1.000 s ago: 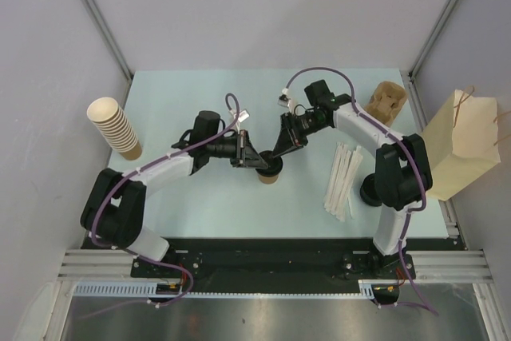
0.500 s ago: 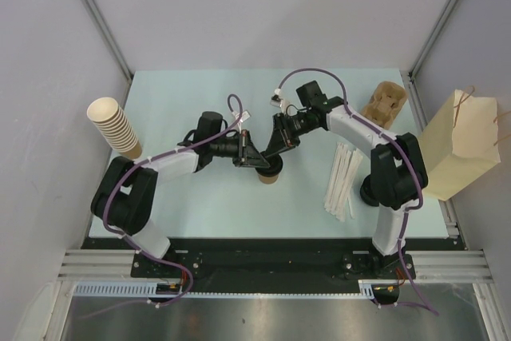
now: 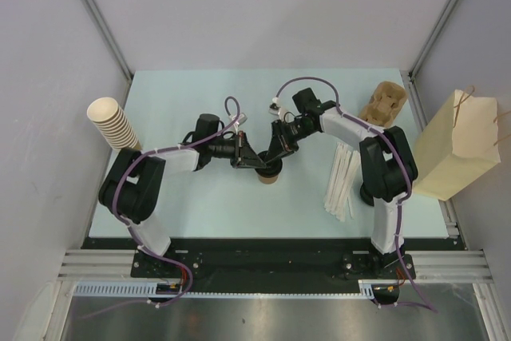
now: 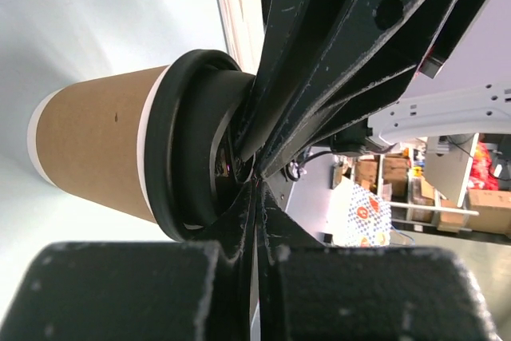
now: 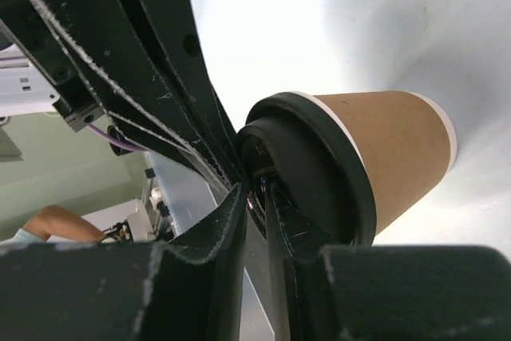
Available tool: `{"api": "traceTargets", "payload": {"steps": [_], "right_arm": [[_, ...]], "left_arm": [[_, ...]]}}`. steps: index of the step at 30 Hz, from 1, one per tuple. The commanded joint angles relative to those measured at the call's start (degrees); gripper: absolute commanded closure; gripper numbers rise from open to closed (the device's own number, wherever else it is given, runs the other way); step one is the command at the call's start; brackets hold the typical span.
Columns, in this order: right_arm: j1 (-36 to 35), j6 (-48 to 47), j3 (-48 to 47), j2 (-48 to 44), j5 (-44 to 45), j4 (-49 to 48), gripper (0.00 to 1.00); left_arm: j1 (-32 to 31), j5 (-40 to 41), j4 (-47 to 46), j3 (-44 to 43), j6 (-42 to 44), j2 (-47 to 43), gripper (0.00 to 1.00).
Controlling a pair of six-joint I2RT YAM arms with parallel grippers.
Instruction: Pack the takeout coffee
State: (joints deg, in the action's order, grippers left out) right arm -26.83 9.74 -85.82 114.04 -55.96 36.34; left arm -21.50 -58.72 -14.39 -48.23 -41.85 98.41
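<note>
From above, the paper cup [image 3: 269,177] stands upright near the middle of the surface [image 3: 207,205], a black lid [image 3: 271,168] on it. The left gripper [image 3: 257,162] reaches it from 9 o'clock and the right gripper [image 3: 278,152] from 1 o'clock, and both meet over the lid. The pulp carrier tray [image 3: 385,101] sits well apart at 2 o'clock. A stack of cups [image 3: 112,124] leans at 9 o'clock, wrapped sticks [image 3: 342,181] lie at 3 o'clock, and a paper bag [image 3: 459,145] is past the right edge.

Left wrist view: the gripper's fingers are pressed fully together, with their tips on top of the lid and nothing between them.

Right wrist view: the right gripper's tips stand a narrow slit apart at the lid top, right against the left gripper's fingers. I cannot tell whether they pinch anything.
</note>
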Motion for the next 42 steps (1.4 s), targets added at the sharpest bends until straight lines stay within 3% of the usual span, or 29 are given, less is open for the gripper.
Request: {"api": "traceTargets", "payload": {"steps": [1, 16, 42], "right_arm": [[0.2, -1.83, -0.05, 3.2, 2.09, 0.75, 0.81], [3.01, -2.88, 3.46, 9.27, 1.65, 0.14, 0.83], [2.4, -2.71, 6.19, 13.14, 11.58, -1.53, 0.85]], "left_arm": [[1.19, 3.52, 2.35, 1.91, 2.82, 3.63, 1.0], [1.63, 6.51, 5.51, 1.82, 4.93, 5.92, 1.0], [0.4, 14.15, 12.28, 0.42, 9.59, 1.35, 1.0]]}}
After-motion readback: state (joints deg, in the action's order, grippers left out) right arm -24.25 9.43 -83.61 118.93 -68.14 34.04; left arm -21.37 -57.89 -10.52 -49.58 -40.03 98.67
